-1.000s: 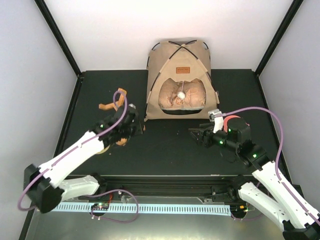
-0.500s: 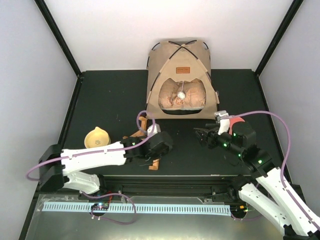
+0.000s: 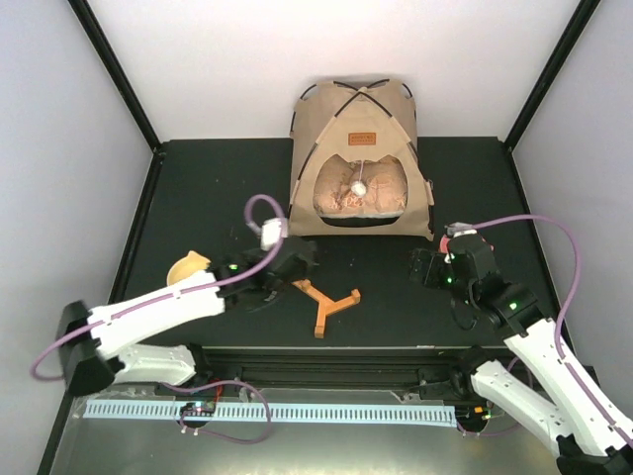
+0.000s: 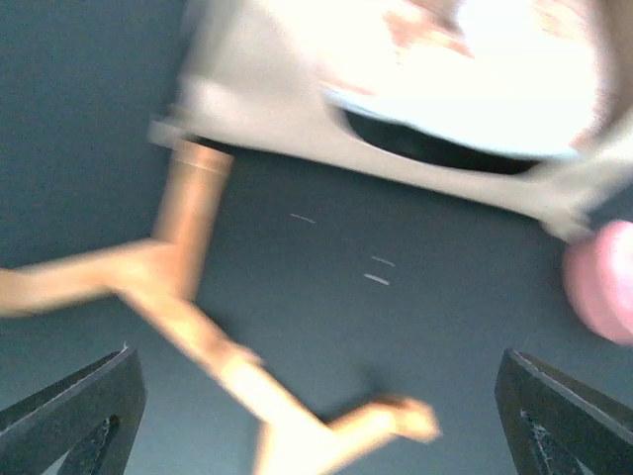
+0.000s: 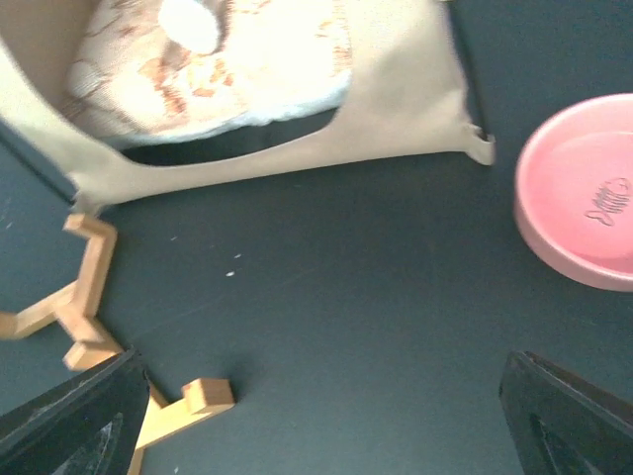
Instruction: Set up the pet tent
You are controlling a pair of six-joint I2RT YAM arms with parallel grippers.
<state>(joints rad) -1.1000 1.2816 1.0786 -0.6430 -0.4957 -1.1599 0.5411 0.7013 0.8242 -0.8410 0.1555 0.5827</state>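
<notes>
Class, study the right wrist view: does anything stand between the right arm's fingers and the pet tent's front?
Nothing visible does. Bare table runs from the open right fingers to the pet tent's front edge. The wooden stand lies off to the left and the pink bowl off to the right, both outside that path.

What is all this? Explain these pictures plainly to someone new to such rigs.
Two robot arms are bolted at the table's near edge, each ending in a two-finger gripper. The wide picture looks down from above and behind them; the other two come from cameras on each wrist. The pet tent stands at the far side, a floral cushion inside, a white pom-pom in its doorway. A wooden Y-shaped frame, a yellow bowl and a pink bowl lie on the table. The left gripper and right gripper are open, holding nothing.
</notes>
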